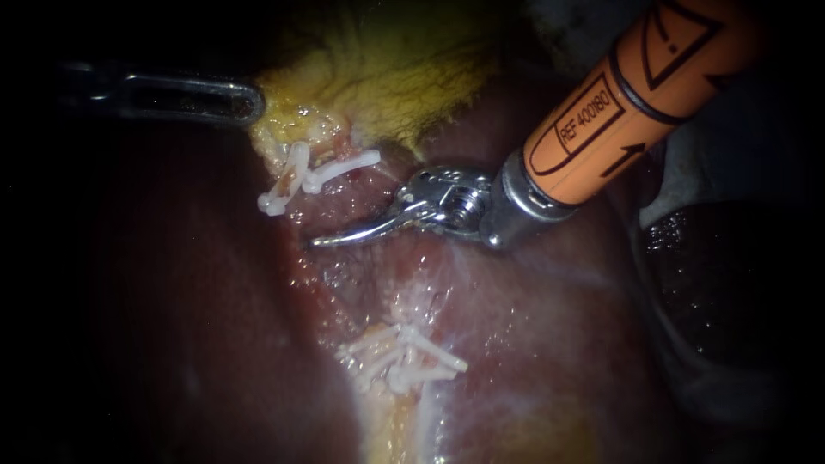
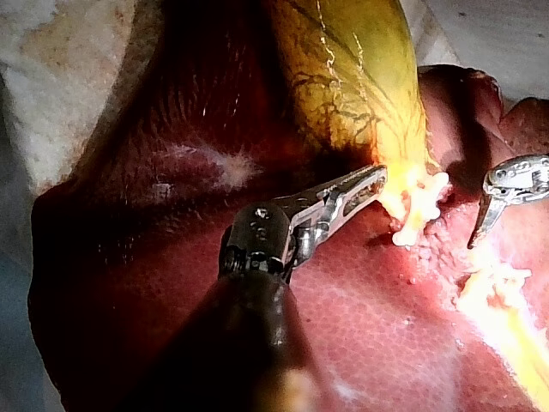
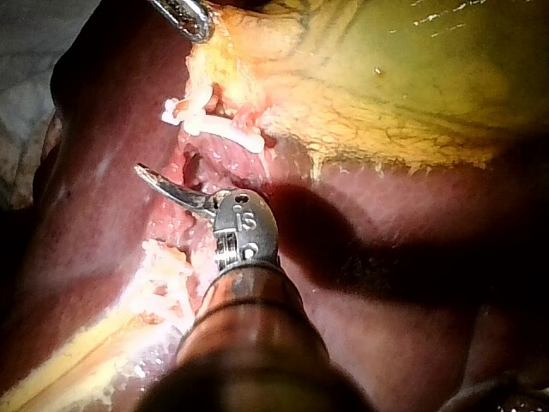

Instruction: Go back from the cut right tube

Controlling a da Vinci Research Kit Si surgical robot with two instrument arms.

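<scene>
Retreat looks hardly begun, guys: my orange-sleeved right instrument (image 1: 344, 234), curved jaws closed and empty, sits between the white plastic clips (image 1: 344, 166) where the pale cut tube (image 1: 411, 308) gapes. My slotted steel left instrument (image 1: 247, 101) grips the yellow gallbladder (image 1: 387, 77).

Endoscope hovers close over the clips (image 1: 296, 172); the 2 wrist cameras face them from either side.

Instruments: 2, i.e. left instrument (image 1: 247, 101) & right instrument (image 1: 320, 241). White clips sit in 2 grps. Upper clip grp (image 1: 288, 180), just beside the gallbladder (image 1: 387, 69): 2 clips. Lower clip grp (image 1: 400, 357): a tangle, at least 3 clips, exact no. can't be told. Organs: 1 gallbladder, 1 liver (image 1: 215, 283).
</scene>
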